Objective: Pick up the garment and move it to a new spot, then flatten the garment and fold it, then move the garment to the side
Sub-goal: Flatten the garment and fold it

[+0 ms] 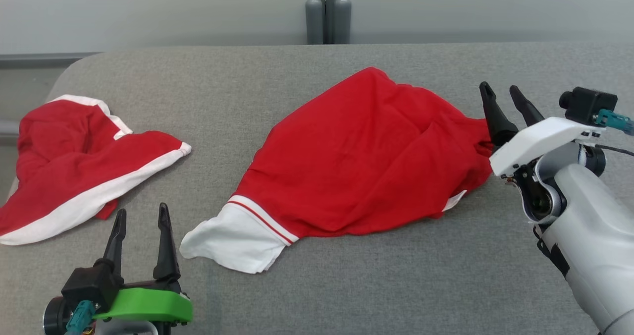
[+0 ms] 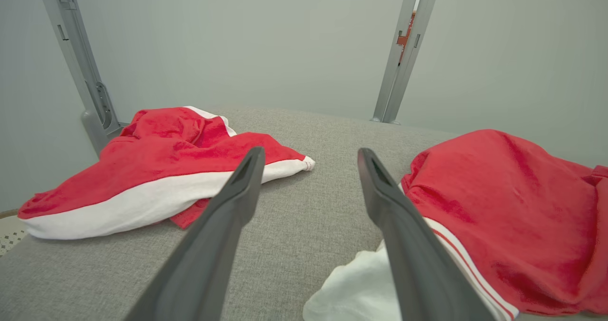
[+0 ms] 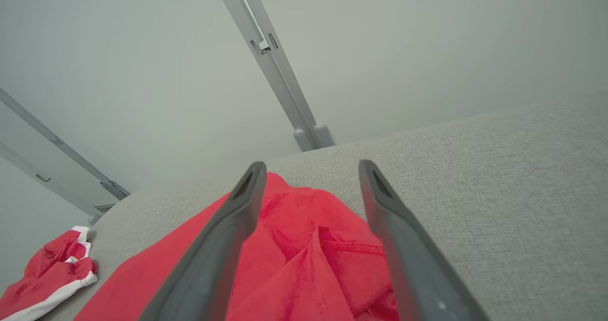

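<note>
Red-and-white garment point(image 1: 366, 161) lies in a rumpled heap at the centre of the grey desk point(image 1: 346, 295), resting wholly on the cloth-covered top with nothing lifting it. Its white cuff point(image 1: 233, 243), edged by a thin red stripe, spills out at the heap's 7 o'clock. The fabric gathers into a bunched point at 3 o'clock, where my right end effector point(image 1: 500, 89) stands at the edge of the cloth. That end effector is wide, its fingers spread and pinching nothing. In its wrist view the red folds and a stitched hem lie slack between and below the fingers.

The bunching on that side looks to me like the mark of a grip point, so I judge the move to a new spot done and flattening the step in hand. My left end effector point(image 1: 142, 213) is likewise wide and empty, low at the desk's 7 o'clock and near the white cuff. From there I think it could take that corner while the right takes the opposite one, and the two could draw the cloth taut.

A second red garment point(image 1: 74, 166) with a broad white band sits crumpled at 9 o'clock, well apart from mine and probably out of the working area. Folding and the final move aside are not yet begun. The loose cuff could slip if pinched too shallowly.
</note>
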